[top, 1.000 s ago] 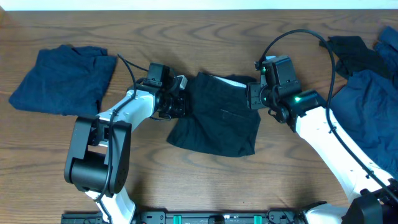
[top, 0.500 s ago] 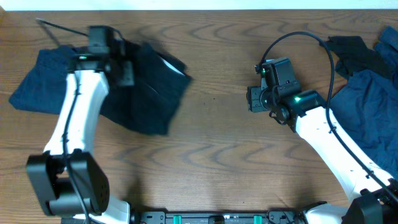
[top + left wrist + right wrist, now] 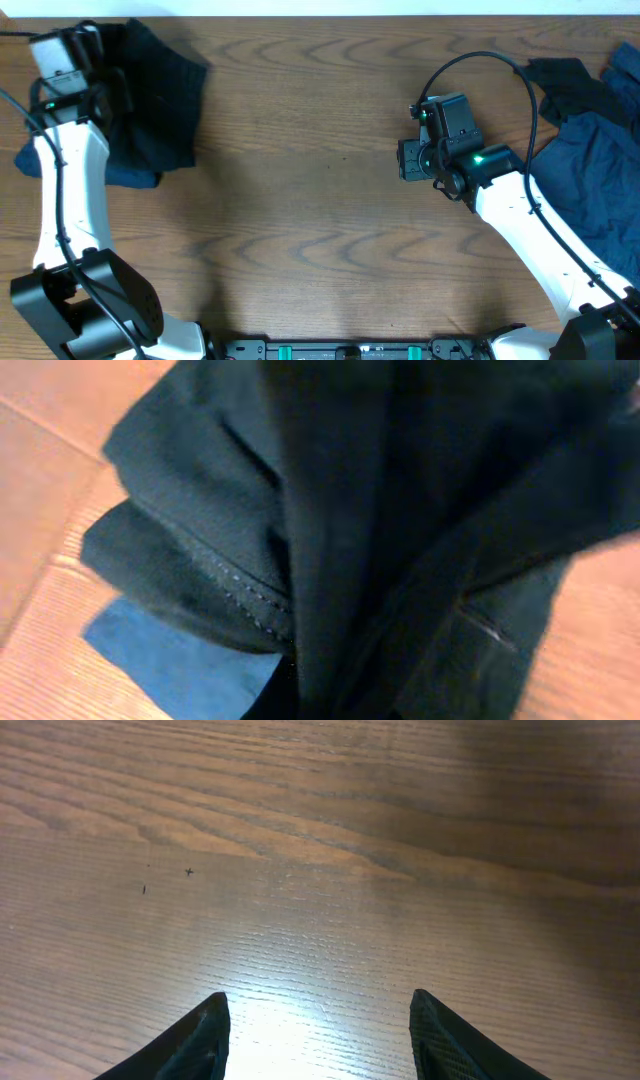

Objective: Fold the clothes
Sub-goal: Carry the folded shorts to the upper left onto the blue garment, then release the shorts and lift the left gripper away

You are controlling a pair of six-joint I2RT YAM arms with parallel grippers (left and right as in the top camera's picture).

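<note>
A wooden table (image 3: pixel 320 210) lies bare under the right claw (image 3: pixel 405 160), whose fingers stand apart, gripping nothing. A heap of dark-blue clothes (image 3: pixel 590 180) sits well off to its outer side. The left claw (image 3: pixel 105 98) is clenched on black shorts (image 3: pixel 160 90), bunched beside it over a blue garment (image 3: pixel 130 176).
</note>
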